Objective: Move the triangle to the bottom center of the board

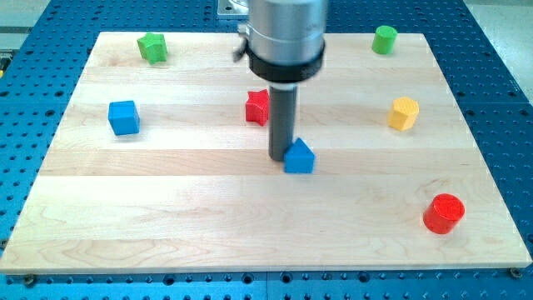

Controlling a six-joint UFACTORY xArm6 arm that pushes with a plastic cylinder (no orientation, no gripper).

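Note:
The blue triangle block point(300, 157) lies near the middle of the wooden board point(250, 225). My tip point(280, 157) stands right against the triangle's left side, touching it or nearly so. The rod rises from there toward the view's top and hides part of the red star block point(256, 107) behind it.
A blue cube point(124, 117) sits at the view's left. A green star block point(152, 47) is at the top left, a green cylinder point(384, 39) at the top right. A yellow hexagon block point(404, 112) is at the right, a red cylinder point(443, 213) at the bottom right.

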